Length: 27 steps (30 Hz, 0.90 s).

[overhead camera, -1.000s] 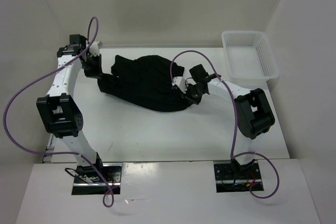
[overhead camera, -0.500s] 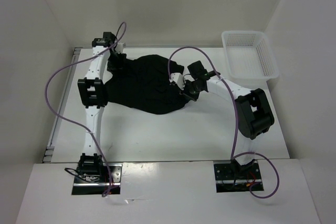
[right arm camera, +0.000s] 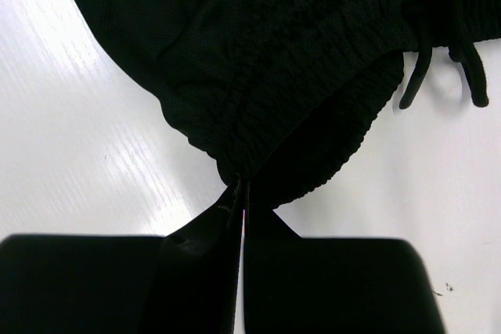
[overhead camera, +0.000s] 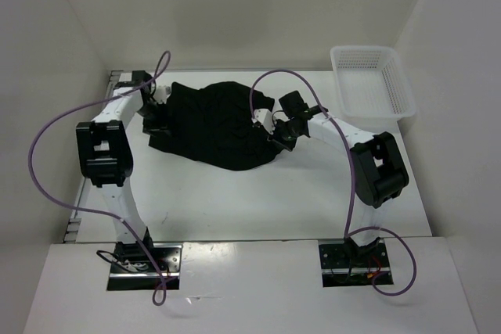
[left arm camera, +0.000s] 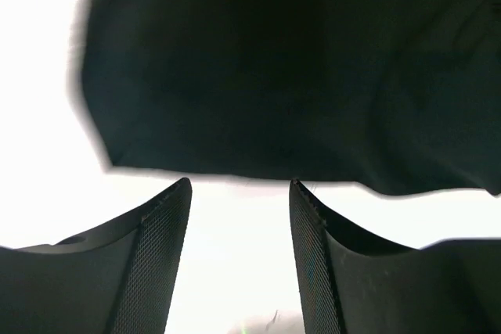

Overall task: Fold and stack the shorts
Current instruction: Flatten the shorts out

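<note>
Where the shorts (overhead camera: 219, 127) lie bunched near the far edge of the desk (overhead camera: 235, 201), the right gripper (right arm camera: 239, 193) pinches their waistband (right arm camera: 313, 44), fingertips hidden; the left gripper (left arm camera: 239, 187) gapes wide beside their blurred hem (left arm camera: 235, 168).

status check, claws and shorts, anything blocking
Left claw open, just off the edge of the shorts. Right claw shut on the waistband. Nothing in the way; white basket sits apart, far right.

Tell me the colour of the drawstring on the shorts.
Black, like the shorts themselves; the drawstring shows best in the right wrist view.
</note>
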Tool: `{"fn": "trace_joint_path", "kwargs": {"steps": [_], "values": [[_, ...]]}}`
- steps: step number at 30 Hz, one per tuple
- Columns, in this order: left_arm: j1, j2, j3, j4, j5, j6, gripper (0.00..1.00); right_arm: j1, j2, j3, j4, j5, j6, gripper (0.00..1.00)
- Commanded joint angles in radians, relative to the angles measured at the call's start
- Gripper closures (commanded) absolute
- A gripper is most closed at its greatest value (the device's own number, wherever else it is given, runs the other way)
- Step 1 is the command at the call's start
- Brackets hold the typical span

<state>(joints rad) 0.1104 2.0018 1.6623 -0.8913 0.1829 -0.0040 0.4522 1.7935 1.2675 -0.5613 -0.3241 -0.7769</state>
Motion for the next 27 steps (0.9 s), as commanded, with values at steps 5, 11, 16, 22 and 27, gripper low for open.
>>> {"fn": "trace_joint_path", "kwargs": {"steps": [5,11,16,22,27], "values": [[0.028,0.09,0.011,0.235,0.086,0.004,0.39,0.019,-0.008,0.01,0.014,-0.003,-0.013,1.0],[0.028,0.14,0.033,0.253,0.086,0.004,0.39,0.028,-0.017,-0.008,0.005,0.007,-0.013,1.0],[0.028,0.189,0.024,0.262,0.061,0.004,0.38,0.028,-0.017,-0.008,0.005,0.007,-0.013,1.0],[0.019,0.199,0.024,0.215,0.119,0.004,0.41,0.028,-0.017,-0.008,0.005,0.016,-0.022,1.0],[0.018,0.199,0.024,0.195,0.15,0.004,0.63,0.028,-0.017,-0.017,0.005,0.016,-0.022,1.0]]}}
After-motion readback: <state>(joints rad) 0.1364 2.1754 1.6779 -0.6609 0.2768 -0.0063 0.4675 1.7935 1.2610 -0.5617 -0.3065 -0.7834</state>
